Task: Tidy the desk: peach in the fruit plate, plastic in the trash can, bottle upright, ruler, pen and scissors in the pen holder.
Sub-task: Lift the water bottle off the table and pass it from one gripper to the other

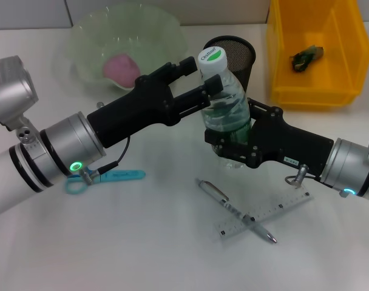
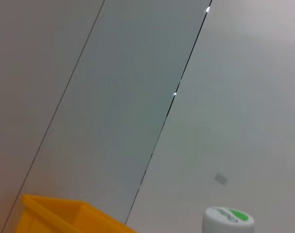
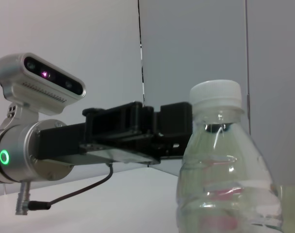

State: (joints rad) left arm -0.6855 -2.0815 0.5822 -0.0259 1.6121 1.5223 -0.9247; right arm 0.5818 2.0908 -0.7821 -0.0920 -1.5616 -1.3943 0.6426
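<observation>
A clear bottle (image 1: 226, 106) with a white and green cap stands upright at the table's middle; its cap (image 2: 228, 219) also shows in the left wrist view. My right gripper (image 1: 233, 144) is shut on its lower body. My left gripper (image 1: 209, 74) is open at the bottle's neck, its near finger touching the shoulder. The peach (image 1: 121, 66) lies in the pale green fruit plate (image 1: 166, 30). A plastic wrapper (image 1: 306, 56) lies in the yellow trash can (image 1: 281, 54). Blue scissors (image 1: 115, 176), a pen (image 1: 233, 209) and a ruler (image 1: 275, 211) lie on the table. The black mesh pen holder (image 1: 238, 53) stands behind the bottle (image 3: 225, 184).
The pen lies crossed over the ruler at the front right, below my right arm. The scissors sit partly under my left arm. The left gripper (image 3: 176, 124) shows behind the bottle in the right wrist view. The trash can's corner (image 2: 55, 213) shows in the left wrist view.
</observation>
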